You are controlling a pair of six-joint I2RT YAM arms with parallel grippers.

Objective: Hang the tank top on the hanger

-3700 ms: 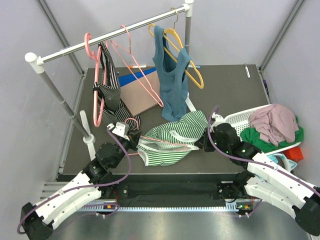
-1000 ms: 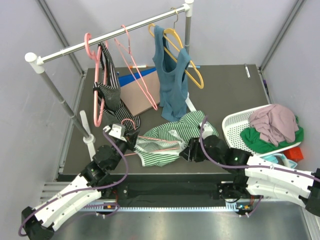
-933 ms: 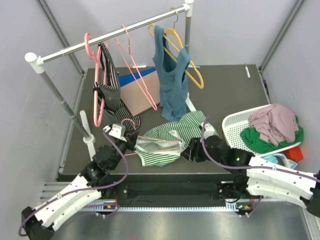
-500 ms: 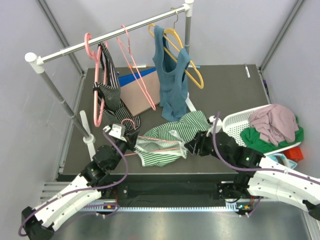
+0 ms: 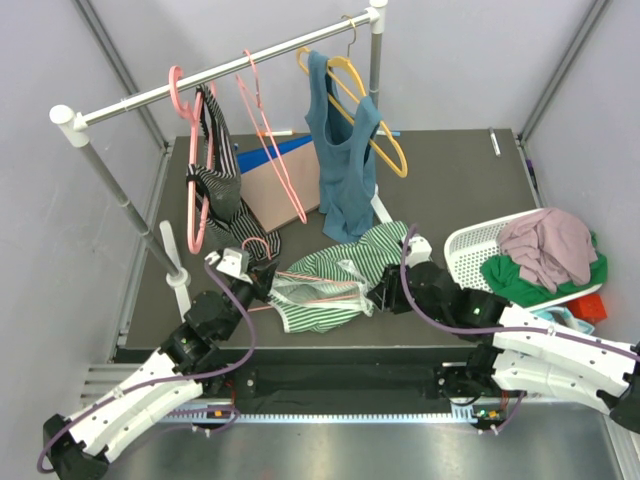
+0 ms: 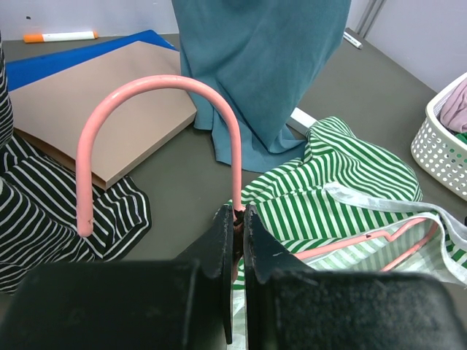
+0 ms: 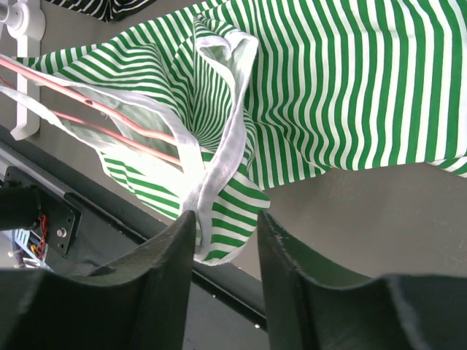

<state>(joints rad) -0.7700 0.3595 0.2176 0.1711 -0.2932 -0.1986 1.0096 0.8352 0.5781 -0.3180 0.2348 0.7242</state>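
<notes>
**A:** Since a moment ago the right claw (image 7: 226,219) comes back in toward the tank top (image 7: 328,87), and its jaws draw nearer to each other.

**B:** Does it hold the cloth already?

**A:** Not clearly. The jaws stand apart and a white-trimmed fold lies between them. Whether the pads press it, I cannot say for sure.

**B:** And the left claw (image 6: 237,219)?

**A:** It is clenched on the neck of the hanger (image 6: 159,82), with the hook just above its tips. The hanger's arms run ahead of it, partly under the striped cloth.

**B:** So the top is only half on. I think this fold must next go over the hanger's shoulder.
</notes>
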